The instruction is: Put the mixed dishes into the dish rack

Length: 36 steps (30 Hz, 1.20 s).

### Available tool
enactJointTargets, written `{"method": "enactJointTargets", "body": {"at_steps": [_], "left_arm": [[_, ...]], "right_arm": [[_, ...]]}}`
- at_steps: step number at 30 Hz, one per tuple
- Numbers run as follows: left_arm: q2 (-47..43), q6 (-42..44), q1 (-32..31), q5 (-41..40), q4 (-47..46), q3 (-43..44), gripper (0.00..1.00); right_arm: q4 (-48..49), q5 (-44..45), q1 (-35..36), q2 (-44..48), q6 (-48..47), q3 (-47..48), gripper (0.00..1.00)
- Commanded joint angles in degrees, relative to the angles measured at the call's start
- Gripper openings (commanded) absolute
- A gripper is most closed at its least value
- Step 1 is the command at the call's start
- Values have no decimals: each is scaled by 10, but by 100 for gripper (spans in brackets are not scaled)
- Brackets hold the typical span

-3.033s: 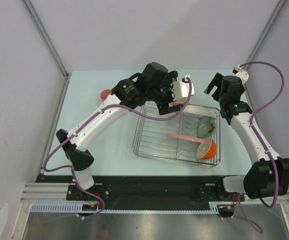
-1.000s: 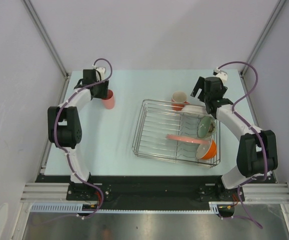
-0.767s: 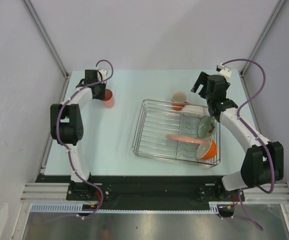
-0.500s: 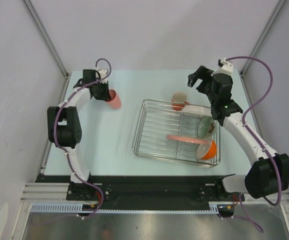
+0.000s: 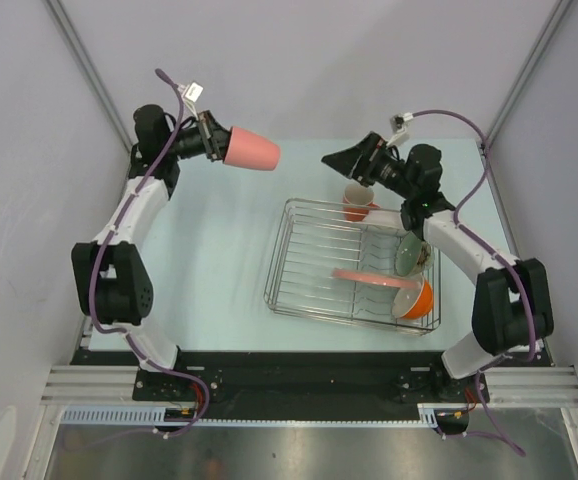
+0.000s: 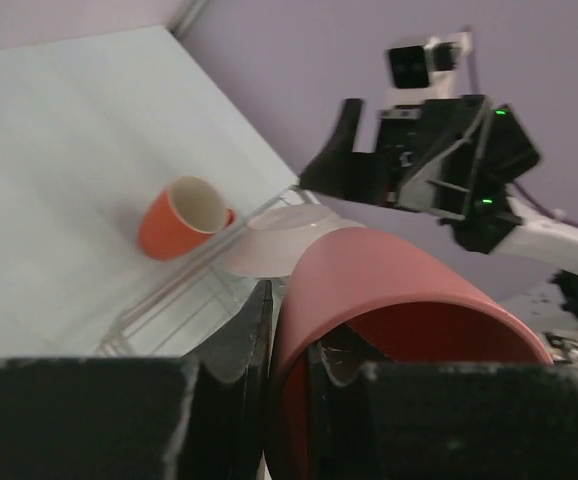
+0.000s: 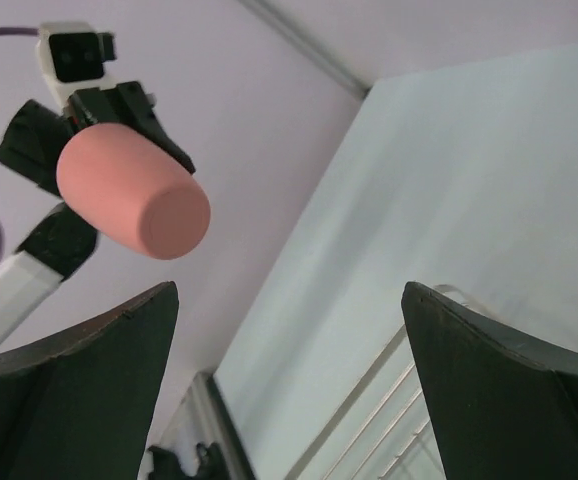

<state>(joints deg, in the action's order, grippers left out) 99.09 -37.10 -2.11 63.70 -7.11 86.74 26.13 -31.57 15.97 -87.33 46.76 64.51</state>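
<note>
My left gripper (image 5: 219, 147) is shut on the rim of the pink tumbler (image 5: 252, 150). It holds the tumbler on its side, high above the table's far left, base pointing right. In the left wrist view one finger is outside the tumbler (image 6: 399, 290) and one inside. My right gripper (image 5: 337, 160) stands open and empty above the orange mug (image 5: 357, 200), which sits just behind the dish rack (image 5: 299, 262). The rack holds a white plate (image 5: 394, 217), a sage-green bowl (image 5: 409, 252), a pink plate (image 5: 374, 276) and an orange bowl (image 5: 416, 298). The right wrist view shows the tumbler (image 7: 134, 195) beyond my open gripper (image 7: 289, 330).
Grey walls and metal frame posts (image 5: 94, 80) enclose the pale table (image 5: 199, 260) on three sides. The right arm (image 6: 439, 150) faces the left wrist camera, with the mug (image 6: 181, 217) and white plate (image 6: 284, 240) below it.
The left gripper closed on the tumbler, lifted it off the table and tipped it on its side, swinging it right. The right gripper swung left and up over the mug, still open.
</note>
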Motion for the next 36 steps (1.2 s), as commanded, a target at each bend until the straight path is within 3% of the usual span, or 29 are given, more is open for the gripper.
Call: {"method": "enactJointTargets", "body": {"at_steps": [1, 5, 7, 12, 24, 36], "left_arm": [[-3, -242, -14, 87, -247, -53, 0], [14, -359, -35, 85, -392, -96, 0], [14, -366, -40, 84, -396, -99, 0], [20, -371, -49, 79, -403, -105, 0], [37, -329, -72, 72, -367, -111, 0], [34, -276, -90, 63, -320, -114, 0]], "right_arm": [[159, -127, 32, -38, 117, 5, 100], [293, -159, 55, -97, 219, 4, 100], [397, -160, 64, -119, 286, 4, 100], [501, -141, 85, -172, 360, 5, 100], [544, -125, 103, -195, 410, 16, 100], [476, -115, 122, -199, 368, 51, 100]]}}
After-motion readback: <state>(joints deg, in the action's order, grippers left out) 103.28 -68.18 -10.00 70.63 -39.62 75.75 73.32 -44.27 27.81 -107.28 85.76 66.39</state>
